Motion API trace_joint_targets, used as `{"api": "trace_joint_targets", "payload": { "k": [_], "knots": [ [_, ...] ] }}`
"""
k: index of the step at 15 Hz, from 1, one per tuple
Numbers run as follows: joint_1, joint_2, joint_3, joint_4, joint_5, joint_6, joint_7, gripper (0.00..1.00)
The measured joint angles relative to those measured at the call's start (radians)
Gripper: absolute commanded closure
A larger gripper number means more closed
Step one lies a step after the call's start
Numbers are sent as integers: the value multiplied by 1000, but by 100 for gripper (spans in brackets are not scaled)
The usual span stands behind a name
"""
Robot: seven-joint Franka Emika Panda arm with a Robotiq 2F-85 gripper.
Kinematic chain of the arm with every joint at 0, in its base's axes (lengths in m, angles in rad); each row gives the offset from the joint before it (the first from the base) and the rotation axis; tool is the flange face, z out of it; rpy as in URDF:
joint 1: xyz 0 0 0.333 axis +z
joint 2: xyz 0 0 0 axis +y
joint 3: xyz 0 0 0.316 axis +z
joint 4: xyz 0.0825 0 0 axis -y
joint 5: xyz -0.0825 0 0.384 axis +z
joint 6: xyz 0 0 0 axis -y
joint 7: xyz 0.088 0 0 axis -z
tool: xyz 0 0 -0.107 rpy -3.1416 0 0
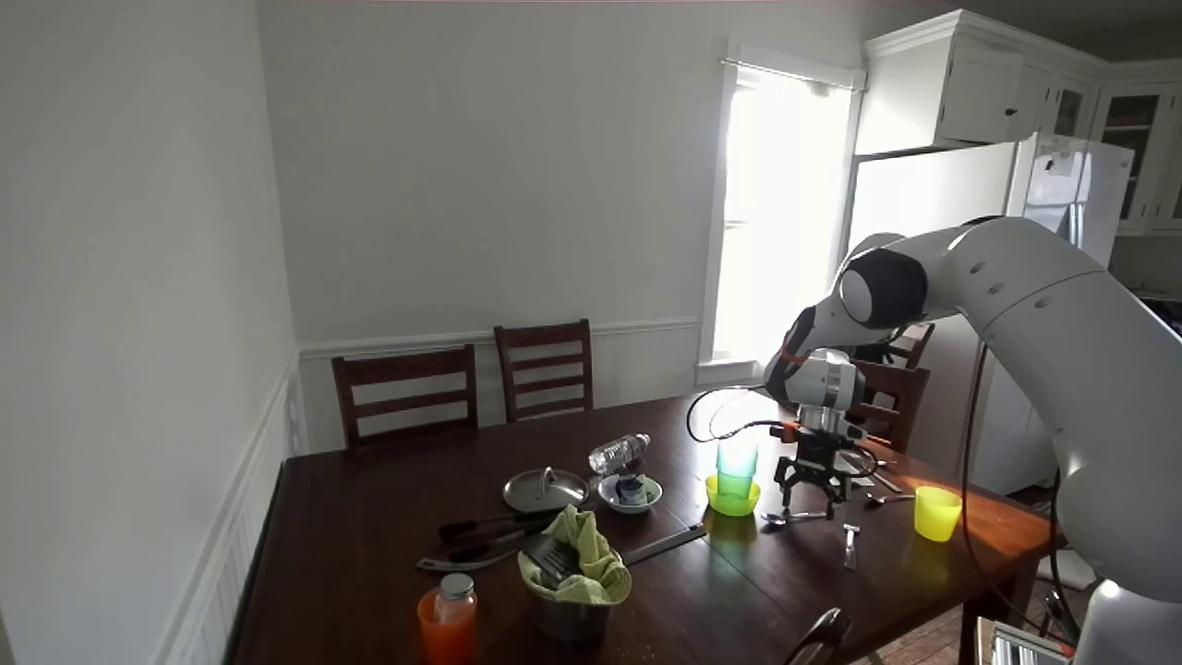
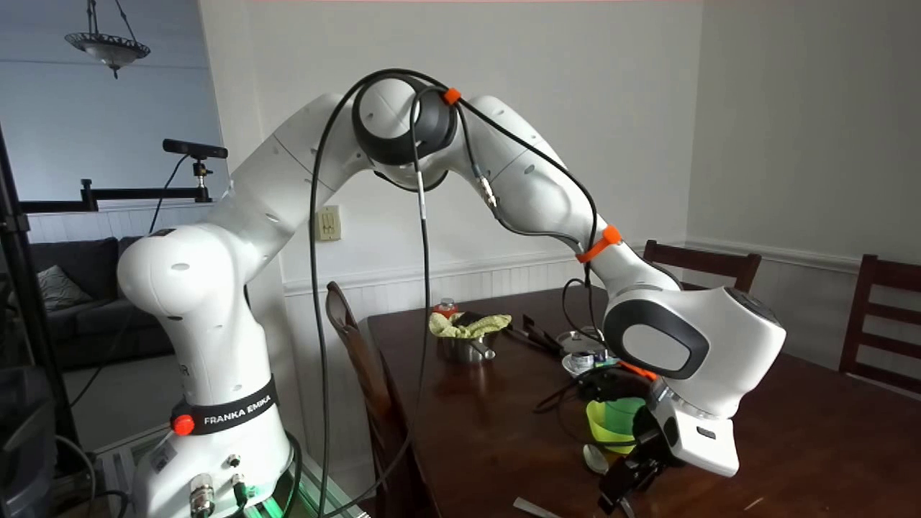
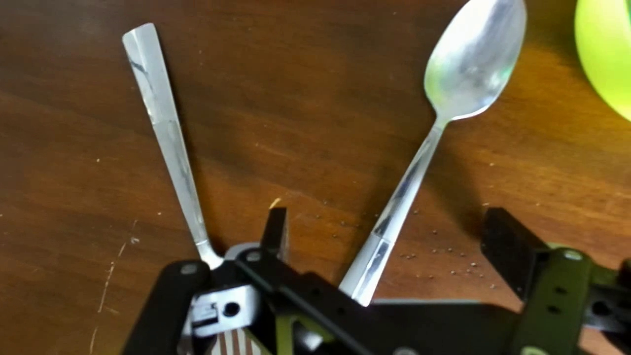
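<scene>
Wrist view: spoon (image 3: 458,88) close up, slanting from upper right to lower centre, tip of its head clipped by the top edge. At left, a second utensil (image 3: 166,128); handle clear, head mostly hidden behind the gripper (image 3: 384,219), type not readable. The yellow bowl (image 3: 604,54) shows here only as a slice at upper right; both exterior views show more of it, with a blue-green cup (image 1: 736,462) standing in it. A yellow cup (image 1: 937,513), right of frame, and a bottle (image 1: 619,453) on its side, near centre, appear in an exterior view alone.

Gripper state: fingers well apart, pointing down. In the wrist view the spoon's handle runs between them, touching neither; the head lies beyond the fingertips, higher in the frame. Fingertip height over the table (image 3: 305,123): low, close to the top.

Spoon lies on the table just beside the yellow bowl, not touching it. Silver metal, glossy; oval head tinted yellow-green at its lower left. Handle narrow at the neck, wider lower down, with a crosswise line partway along. Its lower end meets the gripper's dark body in the frame; whether more runs behind, cannot tell.
</scene>
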Motion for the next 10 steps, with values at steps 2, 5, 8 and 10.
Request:
{"api": "trace_joint_targets", "payload": {
  "k": [2, 5, 8, 10],
  "knots": [
    [1, 0, 8, -4, 18, 11, 4, 0],
    [2, -3, 16, -15, 44, 27, 7, 0],
    [1, -5, 22, -24, 76, 38, 6, 32],
    [1, -7, 24, -23, 98, 43, 7, 48]
  ]
}}
